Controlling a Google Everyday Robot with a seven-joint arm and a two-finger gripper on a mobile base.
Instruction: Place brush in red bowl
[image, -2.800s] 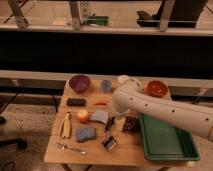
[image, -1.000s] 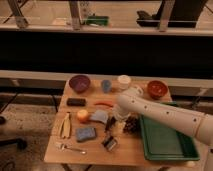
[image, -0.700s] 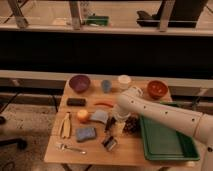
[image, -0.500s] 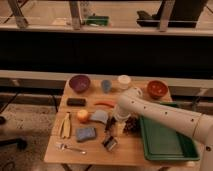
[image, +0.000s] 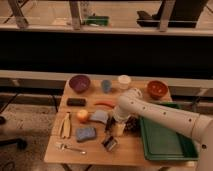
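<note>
The brush (image: 110, 143) lies near the table's front edge, a small dark blocky head with pale bristles; a thin dark handle seems to run up from it towards the grey cloth. The red bowl (image: 157, 89) stands at the table's back right corner, with nothing in it that I can see. My gripper (image: 118, 131) hangs from the white arm (image: 150, 114) at the middle of the table. It is low over the surface, just above and to the right of the brush head and far in front and left of the red bowl.
On the wooden table (image: 55, 152): purple bowl (image: 79, 82), blue cup (image: 106, 86), white cup (image: 124, 81), black block (image: 76, 102), red chili (image: 104, 104), orange fruit (image: 82, 115), grey cloth (image: 99, 116), blue sponge (image: 85, 133), fork (image: 70, 147), dark cluster (image: 133, 123), green tray (image: 165, 135).
The arm has come down over the middle of the table, bringing the gripper low beside the brush. In the last second it barely moves. The objects stay where they were.
</note>
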